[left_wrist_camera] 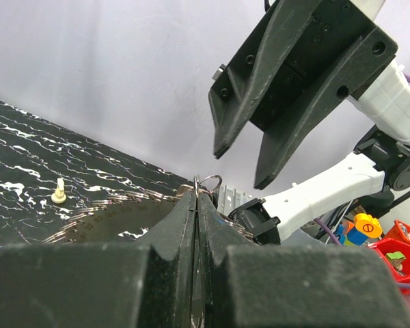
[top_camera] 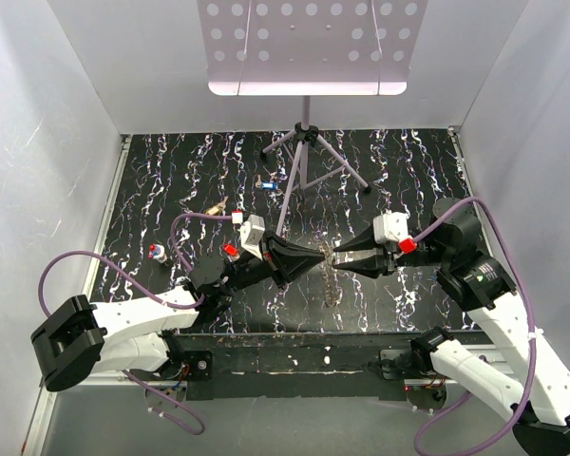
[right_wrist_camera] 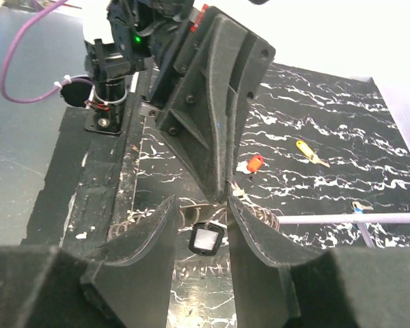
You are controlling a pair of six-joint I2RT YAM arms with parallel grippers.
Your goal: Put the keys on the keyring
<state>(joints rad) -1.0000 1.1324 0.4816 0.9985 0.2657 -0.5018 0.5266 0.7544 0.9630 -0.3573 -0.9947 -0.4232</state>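
Note:
My left gripper (top_camera: 318, 256) is shut on the top edge of the keyring (left_wrist_camera: 109, 208), a silvery toothed ring that hangs tilted below its tips (left_wrist_camera: 196, 195). A small wire loop (left_wrist_camera: 210, 182) sticks up above the shut jaws. A black-framed key head (right_wrist_camera: 207, 238) hangs from the keyring's coils (right_wrist_camera: 260, 215). My right gripper (top_camera: 340, 251) is open and tip to tip with the left one; in its wrist view its fingers (right_wrist_camera: 165, 219) stand either side of the black head without touching it. Loose keys lie on the mat: red (right_wrist_camera: 255, 163), yellow (right_wrist_camera: 307, 152), blue (top_camera: 266, 184), brass (top_camera: 216, 206).
A tripod stand (top_camera: 304, 152) with a perforated white plate (top_camera: 304, 47) stands at the back centre; one leg (right_wrist_camera: 348, 219) runs close behind the grippers. Another red-and-blue key (top_camera: 157, 252) lies at the left. White walls close in the black marbled mat (top_camera: 408, 190).

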